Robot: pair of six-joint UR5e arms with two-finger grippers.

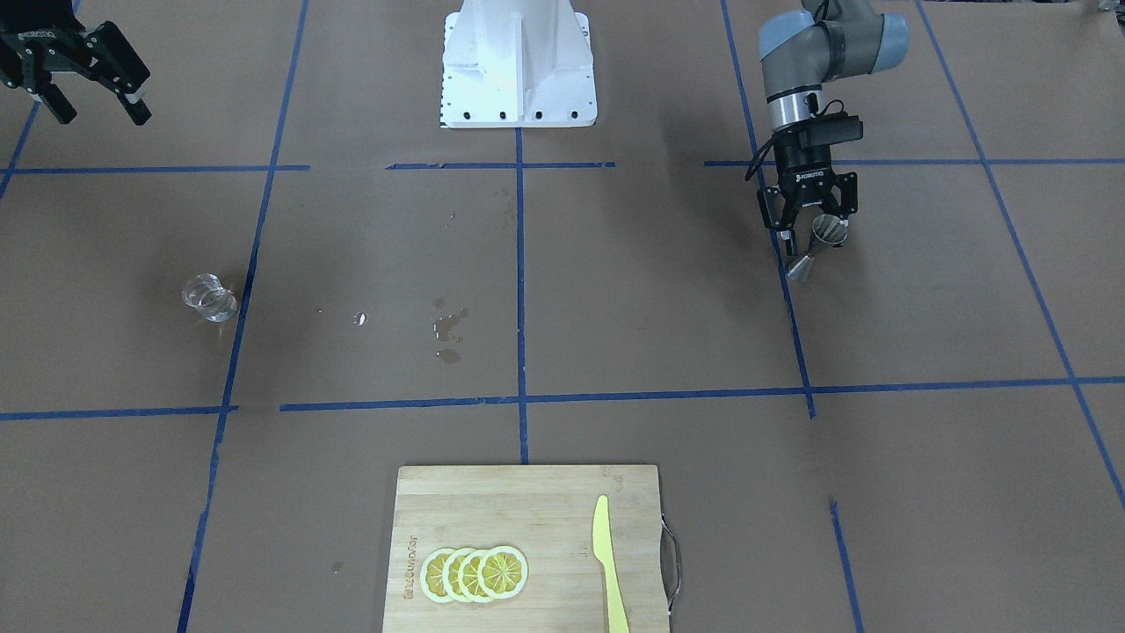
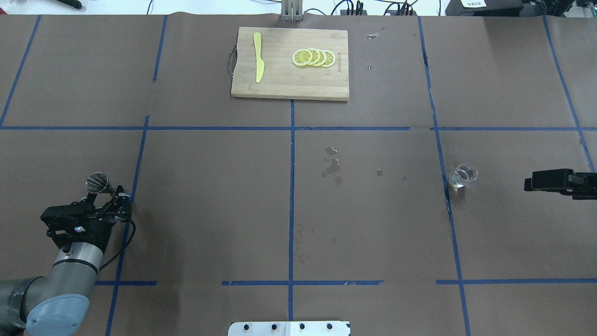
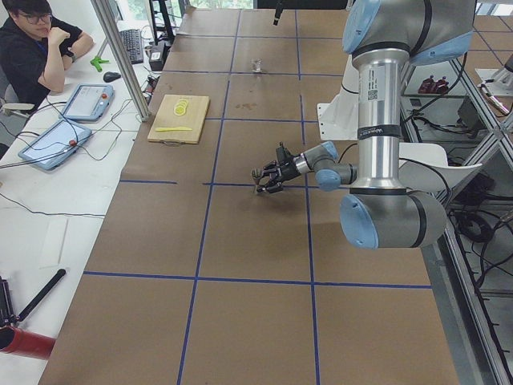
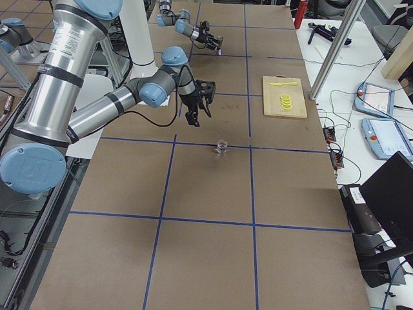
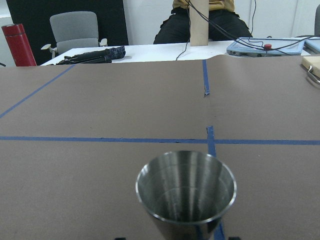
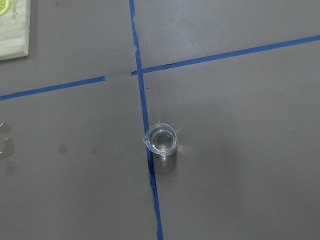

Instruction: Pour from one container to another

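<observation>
Left gripper is closing around the steel jigger, well apart from the cutting board's edge. Right gripper, seemingly spread wide, hangs well clear of the beaker.

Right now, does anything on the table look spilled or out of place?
Yes. Small wet patches lie near the middle of the table, apart from the upright glass beaker and far from the metal cup between the left hand's still-open fingers. They look like spilled liquid.
</observation>
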